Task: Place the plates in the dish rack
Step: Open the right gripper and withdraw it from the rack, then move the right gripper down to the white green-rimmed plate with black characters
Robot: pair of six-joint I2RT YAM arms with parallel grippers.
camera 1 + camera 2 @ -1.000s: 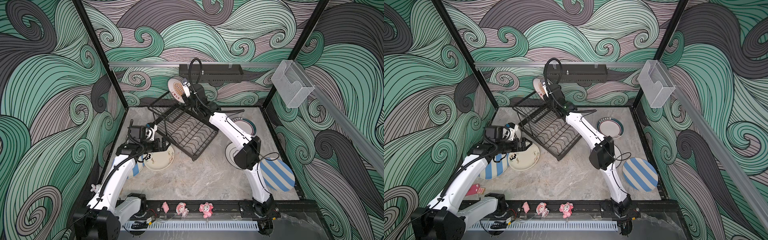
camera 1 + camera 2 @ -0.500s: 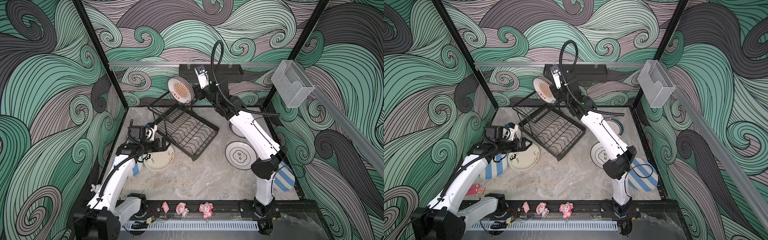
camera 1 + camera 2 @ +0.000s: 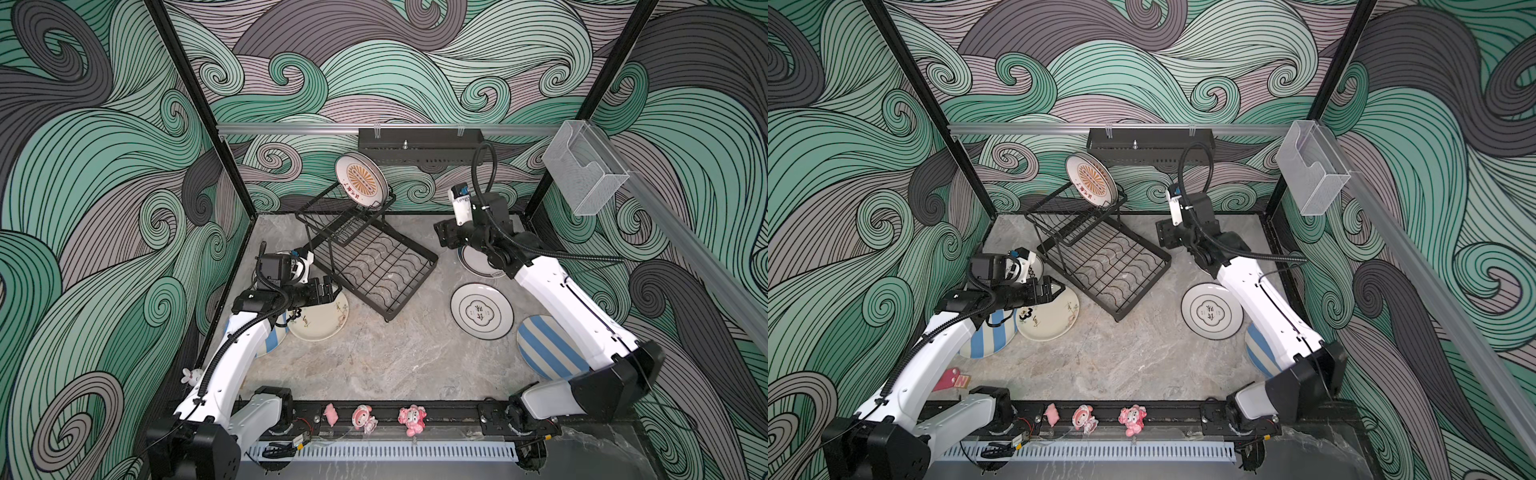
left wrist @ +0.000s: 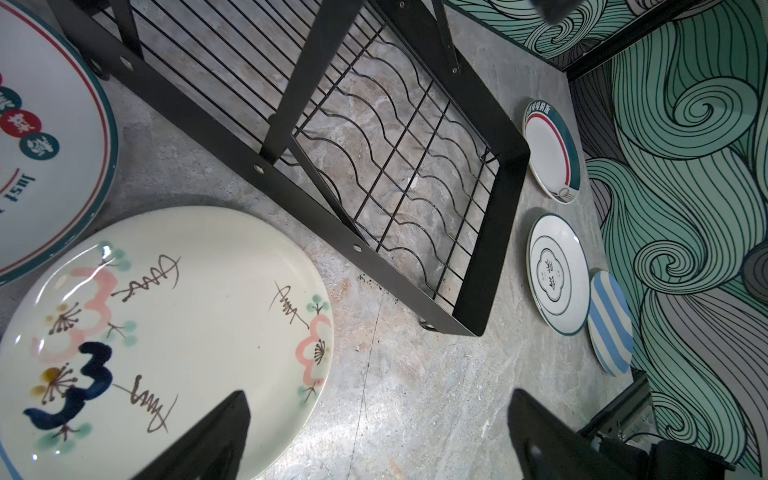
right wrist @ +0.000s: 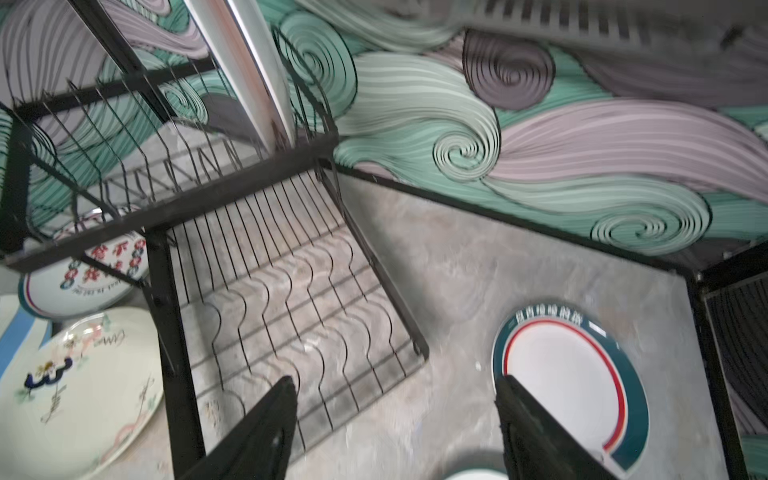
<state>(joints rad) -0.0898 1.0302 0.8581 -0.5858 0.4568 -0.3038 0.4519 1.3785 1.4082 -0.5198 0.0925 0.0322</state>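
Plates, glazed ceramic, round, shallow-rimmed. One orange-sunburst plate [image 3: 360,179] stands on edge in the upper basket of the dish rack [image 4: 498,241], leaning slightly. The others lie flat on the desk [image 3: 374,365]: cream plate [image 4: 187,311] with painted blossoms just beside the rack's lower tray, teal-rimmed plate [image 5: 569,374], white plate with black characters [image 3: 482,311], blue-striped plate [image 3: 544,349].

Rack: black wire, slotted top tier, wavy-wire grid tray below, tray bare.

Desk: grey marbled stone, smooth.

Right claw [image 5: 395,382]: jaws spread wide, holding nothing, poised near the teal-rimmed plate.

Left claw [image 4: 376,395]: jaws apart, empty, over the cream plate's edge.

Step in hand, by judgement: fetch the next plate.

Handling note: the glaze looks slick and the plates sit flush. Pinch the raised rim squarely, tip upright, and seat between wires clear of the standing plate.
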